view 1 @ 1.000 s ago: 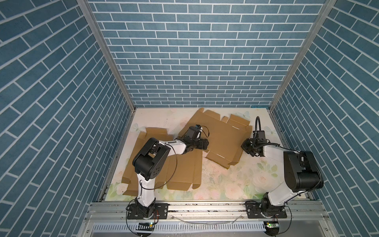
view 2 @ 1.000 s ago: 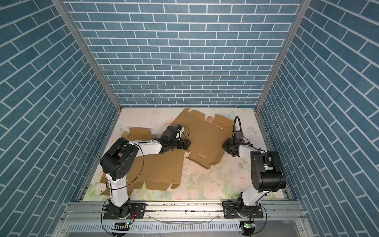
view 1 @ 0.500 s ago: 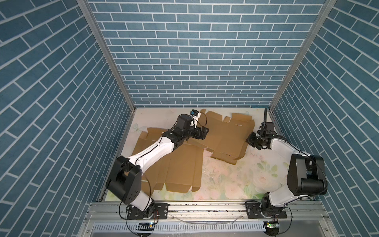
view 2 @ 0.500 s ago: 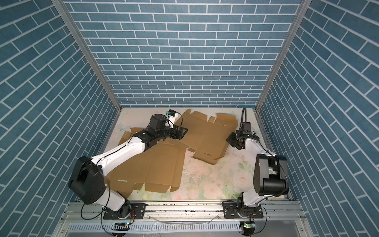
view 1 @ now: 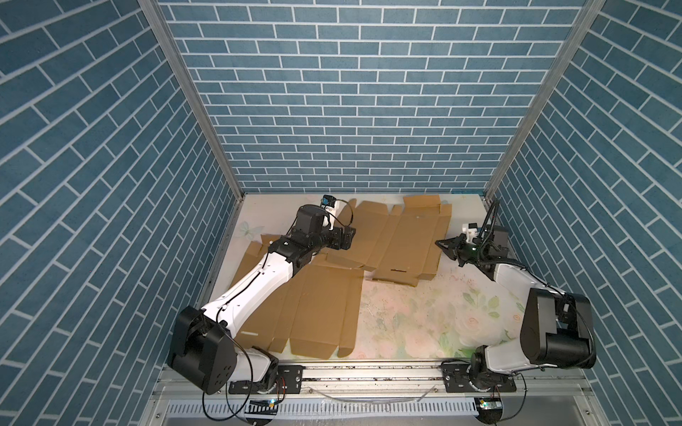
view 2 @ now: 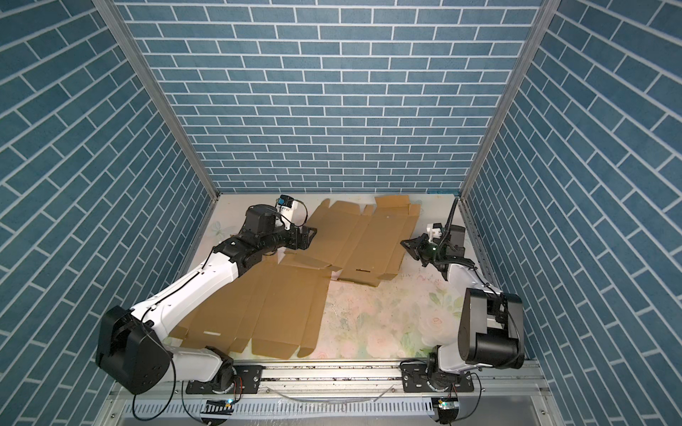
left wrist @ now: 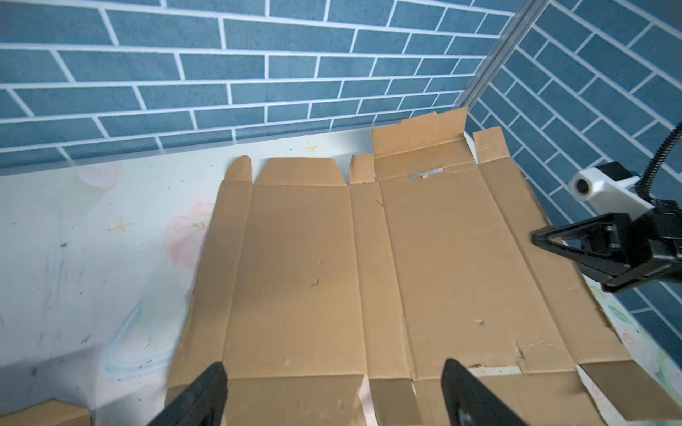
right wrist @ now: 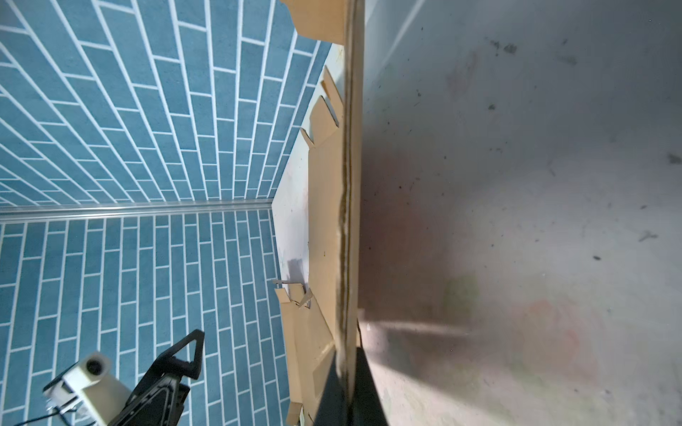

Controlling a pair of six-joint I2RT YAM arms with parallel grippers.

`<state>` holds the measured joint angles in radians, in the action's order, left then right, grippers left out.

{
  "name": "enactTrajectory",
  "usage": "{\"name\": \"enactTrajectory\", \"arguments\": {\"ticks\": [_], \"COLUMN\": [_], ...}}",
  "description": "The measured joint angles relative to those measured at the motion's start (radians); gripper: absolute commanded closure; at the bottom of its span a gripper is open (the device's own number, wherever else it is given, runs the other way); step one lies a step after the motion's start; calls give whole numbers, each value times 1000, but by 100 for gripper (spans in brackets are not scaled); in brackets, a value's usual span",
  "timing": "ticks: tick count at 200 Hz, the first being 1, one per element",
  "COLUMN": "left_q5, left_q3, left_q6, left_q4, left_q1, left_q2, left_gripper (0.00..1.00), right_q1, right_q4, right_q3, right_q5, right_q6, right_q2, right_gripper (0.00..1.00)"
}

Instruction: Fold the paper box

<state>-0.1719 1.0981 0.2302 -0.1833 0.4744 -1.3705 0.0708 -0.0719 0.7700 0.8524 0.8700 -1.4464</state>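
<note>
1. Far wall (view 1: pixel 361 110): blue-grey brick print with white mortar lines, courses running level.
2. Left wall (view 1: pixel 92 184) and right wall (view 1: pixel 609 184): same brick print; in both top views the courses slant up toward the far corners.
3. Left corner post (view 1: pixel 192 99) and right corner post (view 1: pixel 535 99): bare silver metal strips where the side walls meet the far wall, reaching down to the tabletop.
4. Tabletop (view 1: pixel 424 321): pale cream with a faded print of pink roses and green leaves, marked with dark specks and scuffs.
5. Near edge: silver metal rail (view 1: pixel 369 369) running left to right, with a white slotted strip (view 1: pixel 369 407) just nearer.
6. Light: bright, even, from above; shadows on the tabletop are soft.
</note>
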Motion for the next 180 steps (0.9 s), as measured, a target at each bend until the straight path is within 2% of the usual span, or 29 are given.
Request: {"name": "enactTrajectory", "arguments": {"ticks": [25, 47, 73, 105, 152, 180], "left_q5": [12, 10, -10, -21, 8, 11], "left_q3": [0, 0, -1, -97, -336, -461], "left_q6": [-8, -14, -5, 36, 176, 275], "left_q4": [-21, -22, -29, -30, -80, -51], "left_q1": [-11, -11, -11, -11, -11, -9], "left_q2": [15, 16, -3, 25, 145, 124], "left_gripper": [9, 9, 12, 25, 31, 38], "right_q1": [-2, -11, -19, -17, -16, -13], "right_q4": [270, 517, 681, 674, 590, 551], "right_q3": [35, 139, 235, 271, 349, 397], "right_q5": [-28, -171, -332, -326, -269, -213], "right_q6": [-181, -344, -454, -450, -421, -389], "right_q2": [77, 99, 85, 73, -27, -69], "right_gripper": [100, 100, 100, 100, 100, 100]}}
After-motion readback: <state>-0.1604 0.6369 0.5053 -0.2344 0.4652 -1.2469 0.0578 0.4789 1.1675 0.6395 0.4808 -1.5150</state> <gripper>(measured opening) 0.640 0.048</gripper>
